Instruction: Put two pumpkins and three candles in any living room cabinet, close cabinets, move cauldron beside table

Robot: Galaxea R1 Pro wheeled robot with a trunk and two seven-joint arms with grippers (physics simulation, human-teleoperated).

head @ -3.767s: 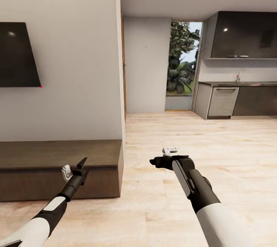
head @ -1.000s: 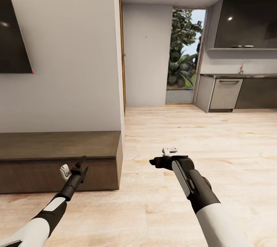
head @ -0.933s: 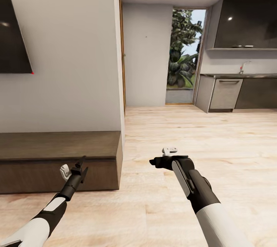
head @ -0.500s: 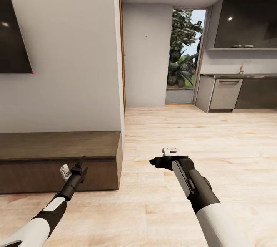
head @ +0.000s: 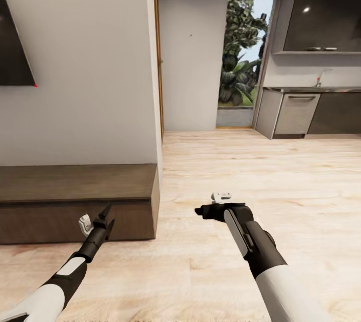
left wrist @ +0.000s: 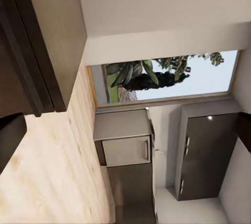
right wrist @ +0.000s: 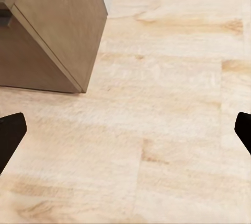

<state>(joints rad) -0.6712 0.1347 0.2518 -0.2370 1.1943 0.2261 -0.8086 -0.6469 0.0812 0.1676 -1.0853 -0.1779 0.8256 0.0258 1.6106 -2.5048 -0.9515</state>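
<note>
Both claws gaping wide, gripping nothing: left gripper (head: 103,218) hovering before cabinet (head: 75,184), right gripper (head: 203,210) hanging over floor (head: 260,172)

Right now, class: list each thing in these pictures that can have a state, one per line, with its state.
cabinet: closed as far as its end shows, top bare.
left gripper: open, empty, in front of the cabinet.
right gripper: open, empty, over the floor.
TV: screen dark, a red light at its corner.
doorway: open to plants outside.
kitchen cupboards: shut.
</note>
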